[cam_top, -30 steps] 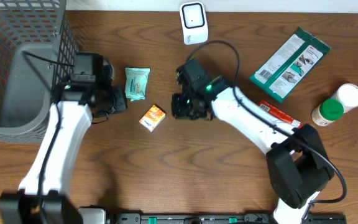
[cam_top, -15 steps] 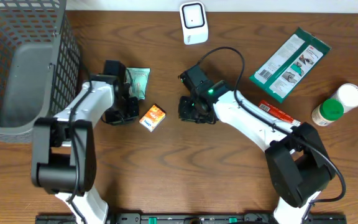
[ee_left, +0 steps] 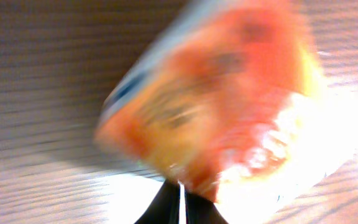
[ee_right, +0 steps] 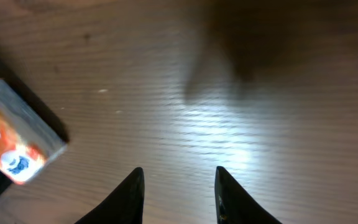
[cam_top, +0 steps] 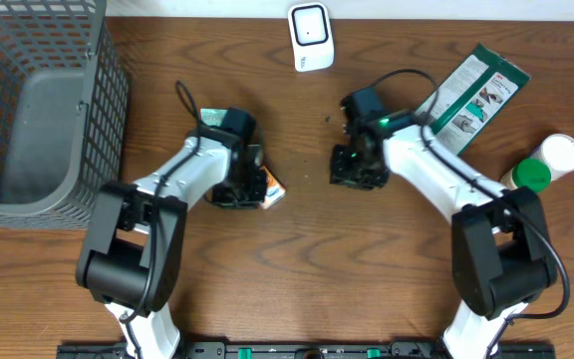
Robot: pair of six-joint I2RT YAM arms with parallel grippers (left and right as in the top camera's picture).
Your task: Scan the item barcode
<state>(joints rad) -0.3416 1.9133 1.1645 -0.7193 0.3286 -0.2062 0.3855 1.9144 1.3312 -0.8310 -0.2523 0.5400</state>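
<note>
The right gripper, now spread and empty, has withdrawn from the small orange cardboard box on the wooden desk, while the left gripper, pressed together, has moved against it; scanning remains pending.

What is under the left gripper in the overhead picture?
A small orange box lies partly under the left gripper; only its right end shows. Farther back, one edge of a green packet shows; the rest of it is covered.
</note>
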